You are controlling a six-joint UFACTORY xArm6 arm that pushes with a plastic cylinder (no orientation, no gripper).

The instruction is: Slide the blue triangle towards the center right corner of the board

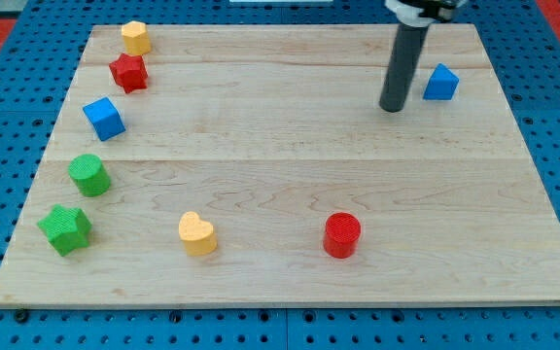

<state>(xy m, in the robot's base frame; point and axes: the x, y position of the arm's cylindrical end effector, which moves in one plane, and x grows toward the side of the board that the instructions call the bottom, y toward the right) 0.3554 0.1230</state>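
Observation:
The blue triangle [440,83] lies on the wooden board [290,156] near its right edge, in the upper part of the view. My tip [392,107] rests on the board just to the left of the blue triangle and slightly lower, with a small gap between them. The dark rod rises from the tip to the view's top.
Down the board's left side lie a yellow hexagon [136,38], a red star [128,72], a blue cube [104,119], a green cylinder [90,175] and a green star [65,229]. A yellow heart [197,234] and a red cylinder [342,235] lie near the bottom.

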